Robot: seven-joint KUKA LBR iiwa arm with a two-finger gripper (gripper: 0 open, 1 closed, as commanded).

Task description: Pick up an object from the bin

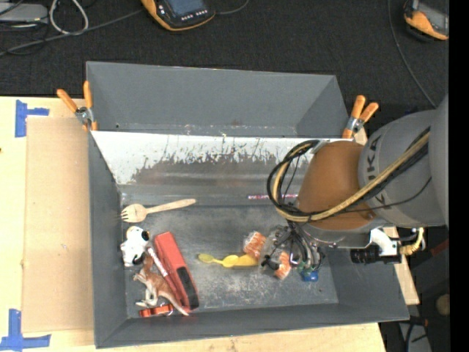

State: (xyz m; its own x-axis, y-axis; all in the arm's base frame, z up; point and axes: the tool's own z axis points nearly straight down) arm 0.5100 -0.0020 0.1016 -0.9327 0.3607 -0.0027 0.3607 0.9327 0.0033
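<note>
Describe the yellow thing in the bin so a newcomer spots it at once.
Start at the grey bin, middle of its floor. Just left of the claw and an orange thing lies a small curved yellow thing, the only yellow item.

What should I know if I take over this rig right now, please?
Gripper: low in the right part of the bin, among small things; whether it grips one cannot be seen.
Nearest: an orange packet on its view-left, another orange piece and a small blue piece at its near side, a yellow spoon-like thing further left.
Elsewhere: a wooden fork; a heap at the left with a black-and-white toy and a red flat thing.
Done: nothing is lifted clear.
Left: grasp one thing and raise it out.
</note>
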